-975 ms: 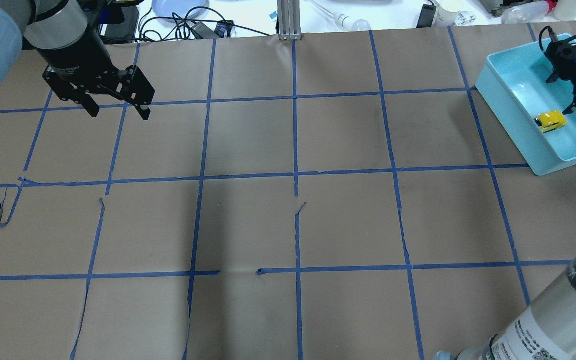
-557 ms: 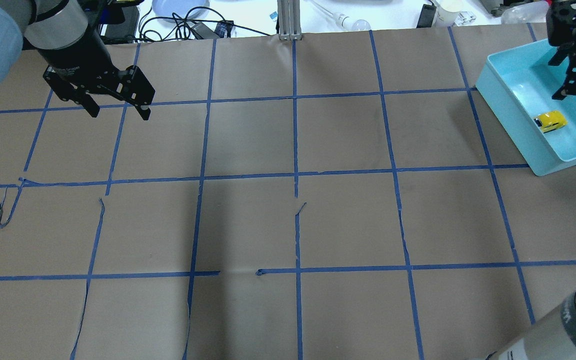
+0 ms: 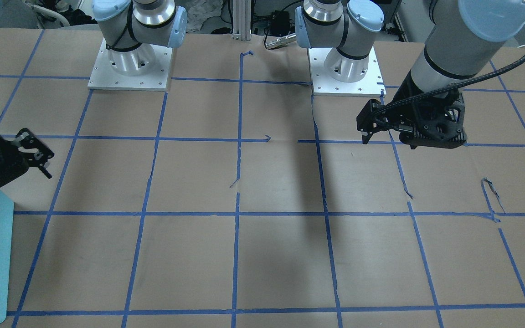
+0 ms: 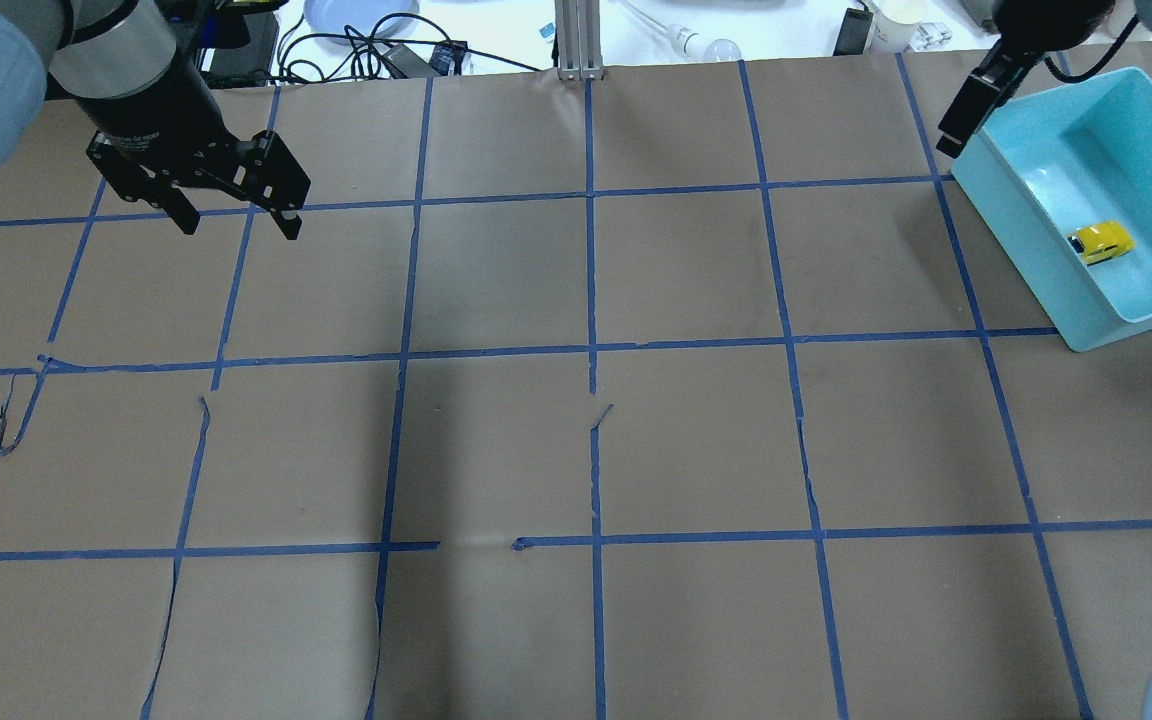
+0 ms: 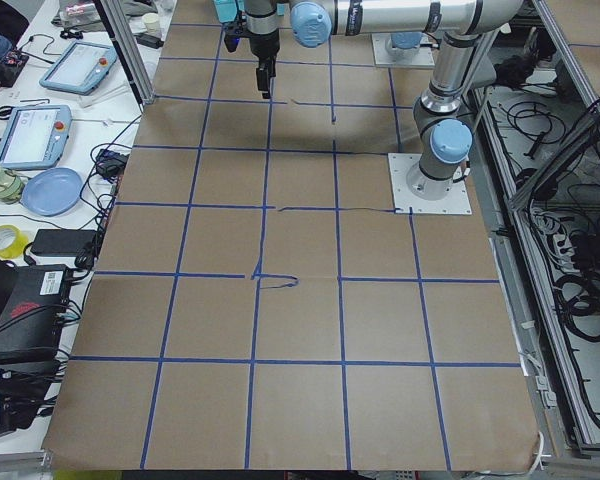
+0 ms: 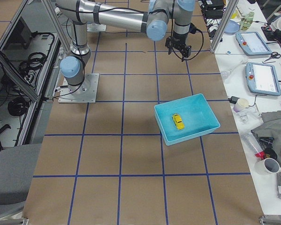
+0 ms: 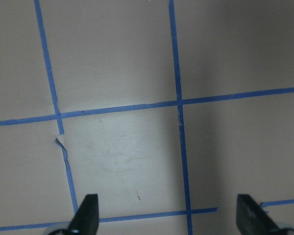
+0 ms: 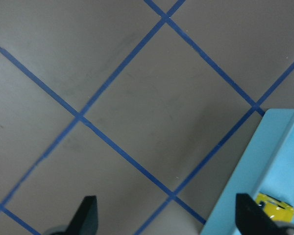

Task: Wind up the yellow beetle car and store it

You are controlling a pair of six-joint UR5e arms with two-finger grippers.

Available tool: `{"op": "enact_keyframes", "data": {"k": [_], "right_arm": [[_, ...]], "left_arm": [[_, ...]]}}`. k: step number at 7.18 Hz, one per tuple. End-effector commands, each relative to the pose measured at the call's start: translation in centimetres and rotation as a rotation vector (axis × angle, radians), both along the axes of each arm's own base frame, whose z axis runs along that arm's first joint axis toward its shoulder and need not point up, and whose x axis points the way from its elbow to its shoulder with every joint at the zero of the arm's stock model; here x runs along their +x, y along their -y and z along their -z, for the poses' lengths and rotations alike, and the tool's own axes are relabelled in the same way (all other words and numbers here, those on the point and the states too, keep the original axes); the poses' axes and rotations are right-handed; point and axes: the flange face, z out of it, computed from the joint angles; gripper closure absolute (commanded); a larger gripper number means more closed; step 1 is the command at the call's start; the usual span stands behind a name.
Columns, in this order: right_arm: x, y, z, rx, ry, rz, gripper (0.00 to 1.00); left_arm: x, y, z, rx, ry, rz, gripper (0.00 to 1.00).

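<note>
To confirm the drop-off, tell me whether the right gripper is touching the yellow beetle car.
Apart. Overhead exterior view shows the right gripper outside the bin's far corner, the yellow beetle car alone on its floor.

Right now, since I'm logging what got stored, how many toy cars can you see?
1. The yellow beetle car sits on the floor of the light-blue bin, at the far end of the table on the robot's right. No other car shows, and nothing seems placed to hide one.
</note>
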Motion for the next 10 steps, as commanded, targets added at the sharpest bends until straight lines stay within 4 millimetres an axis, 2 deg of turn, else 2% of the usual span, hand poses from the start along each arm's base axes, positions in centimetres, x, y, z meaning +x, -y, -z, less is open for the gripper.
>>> {"op": "enact_keyframes", "data": {"k": [1,2,3,5,8,9,10], "right_arm": [[11.2,-3.5,-2.7,-0.035,0.018,0.188,0.0],[13.8,-5.1,-3.9,-0.054,0.054,0.357,0.0],[13.8,-6.3,-5.5,-0.081,0.072,0.487,0.0],[13.7,-6.2,-5.1,-0.058,0.108,0.666,0.0],[13.3,-6.2,-4.8,-0.04,0.105,0.666,0.0],[12.5,-5.9,-4.7,-0.047,0.092,0.679,0.0],[11.8,-5.9,-3.4,-0.034,0.086,0.706,0.0]], "left_arm": [[0.0,0.0,0.0,0.0,0.001,0.0,0.0],[0.0,0.0,0.0,0.0,0.001,0.0,0.0],[0.0,0.0,0.1,0.002,0.001,0.0,0.0],[0.0,0.0,0.1,0.002,0.001,0.0,0.0],[0.0,0.0,0.1,0.002,0.001,0.0,0.0],[0.0,0.0,0.1,0.002,0.001,0.0,0.0],[0.0,0.0,0.1,0.002,0.001,0.0,0.0]]}}
